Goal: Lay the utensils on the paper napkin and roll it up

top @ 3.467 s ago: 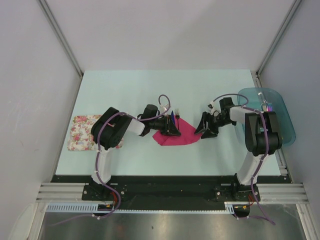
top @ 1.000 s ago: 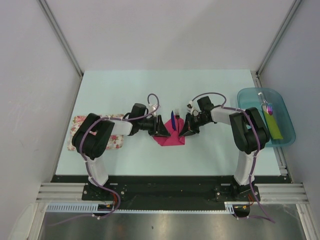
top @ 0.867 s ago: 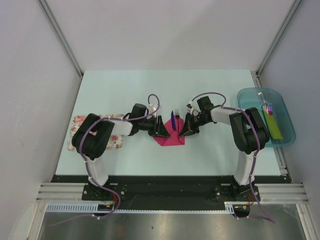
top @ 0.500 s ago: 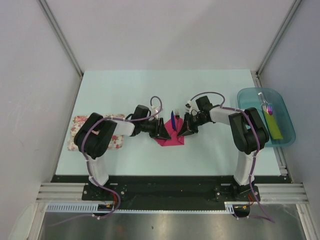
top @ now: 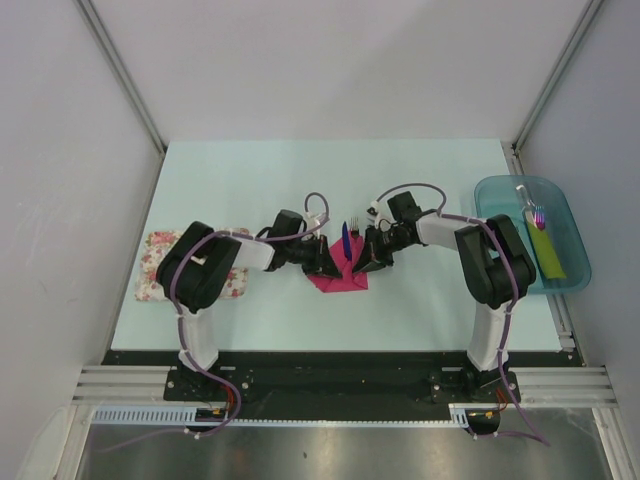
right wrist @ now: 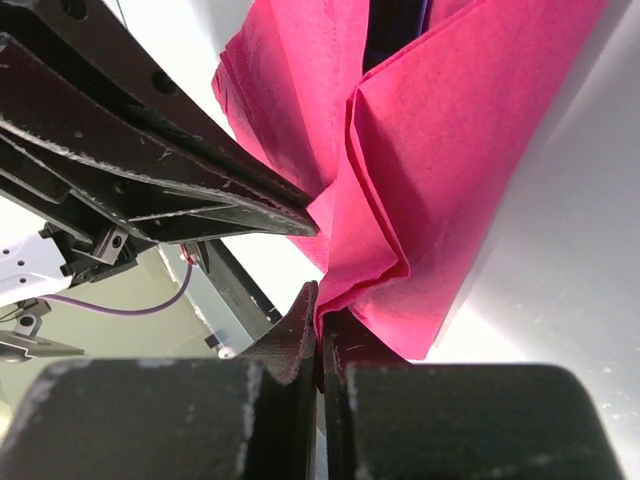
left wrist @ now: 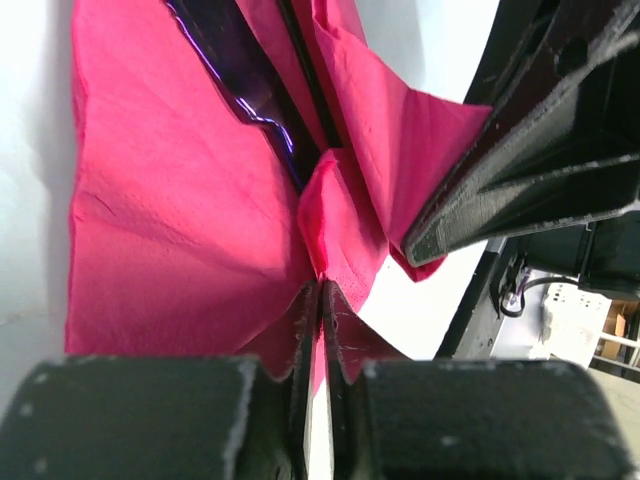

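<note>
Paper napkin (top: 336, 281) sits clamped in left end effector (left wrist: 321, 295) and right end effector (right wrist: 317, 310).

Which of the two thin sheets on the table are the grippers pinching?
The plain magenta paper napkin in the middle: the left gripper and right gripper each pinch its edge. The white floral-print cloth lies far left, away from both.

arms (top: 196, 335): white links, black joints | cables (top: 410, 186): purple | left hand (left wrist: 320, 290) — right hand (right wrist: 316, 300): black
</note>
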### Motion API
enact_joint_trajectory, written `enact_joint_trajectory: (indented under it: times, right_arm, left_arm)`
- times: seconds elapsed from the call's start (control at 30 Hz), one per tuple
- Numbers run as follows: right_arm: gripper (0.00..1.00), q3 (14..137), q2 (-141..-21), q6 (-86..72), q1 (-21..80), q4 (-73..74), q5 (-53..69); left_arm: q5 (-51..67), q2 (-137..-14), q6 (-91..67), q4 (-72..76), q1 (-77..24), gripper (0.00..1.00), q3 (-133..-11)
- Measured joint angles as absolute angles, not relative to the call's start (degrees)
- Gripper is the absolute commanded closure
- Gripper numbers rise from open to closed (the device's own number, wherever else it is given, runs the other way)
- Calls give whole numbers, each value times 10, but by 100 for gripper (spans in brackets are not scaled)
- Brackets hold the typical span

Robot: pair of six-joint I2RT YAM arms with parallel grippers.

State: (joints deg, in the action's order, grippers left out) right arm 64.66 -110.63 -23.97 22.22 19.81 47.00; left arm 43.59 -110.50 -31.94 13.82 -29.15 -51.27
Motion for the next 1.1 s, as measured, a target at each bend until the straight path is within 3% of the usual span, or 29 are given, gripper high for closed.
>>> enact_joint_trajectory:
  times: [0.87, 0.97, 1.1]
  right_arm:
    - [100, 662, -1141, -272, 259, 165, 470]
    - [99, 662, -1145, -274, 259, 159, 470]
    - [88, 662, -1155, -276, 259, 155, 475]
  left_arm:
    - [430, -1125, -319, 138, -293, 95, -528]
    - [430, -1125, -319, 136, -293, 86, -529]
    - [432, -1125, -319, 135, -293, 71, -529]
